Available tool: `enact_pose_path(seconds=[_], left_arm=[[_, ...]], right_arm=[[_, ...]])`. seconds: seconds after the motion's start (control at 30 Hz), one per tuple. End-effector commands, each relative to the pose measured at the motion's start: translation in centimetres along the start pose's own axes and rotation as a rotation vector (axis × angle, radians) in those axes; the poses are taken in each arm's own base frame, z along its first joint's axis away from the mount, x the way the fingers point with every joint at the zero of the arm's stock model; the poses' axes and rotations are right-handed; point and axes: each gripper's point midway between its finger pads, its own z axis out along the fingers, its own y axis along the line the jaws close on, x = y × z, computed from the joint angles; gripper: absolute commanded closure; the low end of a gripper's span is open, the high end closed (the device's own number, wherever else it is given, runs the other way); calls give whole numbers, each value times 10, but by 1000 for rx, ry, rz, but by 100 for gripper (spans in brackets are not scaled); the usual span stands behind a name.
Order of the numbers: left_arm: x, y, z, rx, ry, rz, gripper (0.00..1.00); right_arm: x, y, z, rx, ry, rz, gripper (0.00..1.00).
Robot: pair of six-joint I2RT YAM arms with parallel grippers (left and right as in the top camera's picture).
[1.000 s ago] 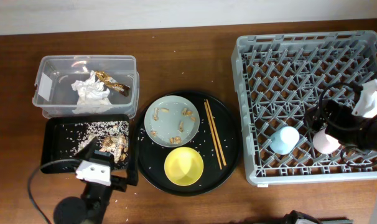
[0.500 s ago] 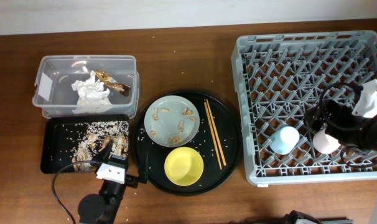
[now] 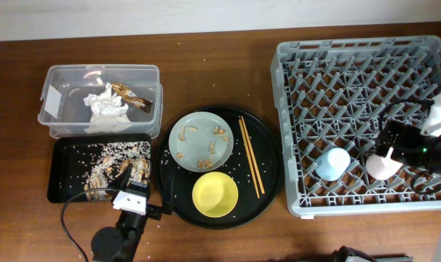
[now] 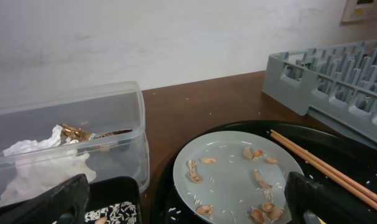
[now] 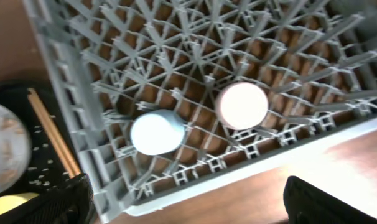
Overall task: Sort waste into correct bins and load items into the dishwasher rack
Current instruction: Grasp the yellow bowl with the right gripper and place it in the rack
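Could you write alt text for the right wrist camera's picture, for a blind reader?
Looking down into a grey dishwasher rack, where a light-blue cup and a pink cup stand side by side among the pegs. Wooden chopsticks lie outside it, at the picture's left.

A staged test bench dressed as a dish-clearing station is suggested. A brown wooden table (image 3: 220, 65) is set against a plain white wall (image 4: 176, 37), where a pale wall plate (image 4: 363, 7) is fixed at the far right. A catering-style grey dishwasher rack (image 3: 282, 109) is placed on the right, a soiled plate (image 3: 201, 142) on a round black tray (image 3: 271, 175) in the middle, a clear tub (image 3: 60, 73) and shallow black tray (image 3: 57, 175) on the left, and a black cable (image 3: 62, 218) is trailed by the near edge
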Motion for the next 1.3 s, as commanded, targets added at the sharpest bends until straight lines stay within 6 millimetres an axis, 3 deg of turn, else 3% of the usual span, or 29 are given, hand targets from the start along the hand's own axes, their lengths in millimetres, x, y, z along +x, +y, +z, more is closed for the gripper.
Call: enact_pose_path(seconds=[0.0, 0.07, 0.17, 0.2, 0.27, 0.4, 0.47, 0.53, 0.6, 0.7, 0.8, 0.87, 0.9, 1.0, 1.07, 1.13, 1.2, 1.27], left_arm=[[1, -1, 0, 7, -4, 8, 1], [1, -1, 0, 7, -4, 8, 1], [1, -1, 0, 7, -4, 8, 1], [1, -1, 0, 7, -4, 8, 1], [1, -1, 0, 7, -4, 8, 1], [1, -1, 0, 7, -4, 8, 1], [1, -1, 0, 7, -4, 8, 1], [1, -1, 0, 7, -4, 8, 0], [1, -1, 0, 7, -4, 8, 1], [1, -1, 0, 7, -4, 8, 1], [1, -1, 0, 7, -4, 8, 1], [1, -1, 0, 7, -4, 8, 1], [1, -1, 0, 7, -4, 8, 1], [1, -1, 0, 7, -4, 8, 1], [1, -1, 0, 7, -4, 8, 1], [1, -1, 0, 7, -4, 8, 1], [1, -1, 0, 7, -4, 8, 1], [1, -1, 0, 7, -4, 8, 1]], right_arm=[[-4, -7, 2, 39, 0, -7, 1], [-19, 14, 4, -84, -52, 1, 1], [-20, 58, -3, -350, -36, 42, 1], [-15, 97, -21, -593, -7, 38, 1], [5, 124, -32, -664, 37, -69, 1], [69, 178, -31, -499, 142, -365, 2], [95, 194, -13, -373, 168, -415, 5], [137, 222, 11, -350, 242, -477, 13], [183, 248, 47, -334, 332, -518, 28], [226, 271, 99, -298, 411, -586, 36], [239, 282, 140, -237, 446, -576, 40], [248, 285, 164, -201, 470, -582, 53], [250, 283, 169, -186, 481, -582, 59], [243, 278, 176, -148, 455, -576, 63], [247, 282, 170, -190, 488, -591, 62], [238, 286, 155, -243, 451, -638, 54], [210, 295, 118, -338, 325, -647, 46], [190, 288, 106, -325, 236, -629, 35]])
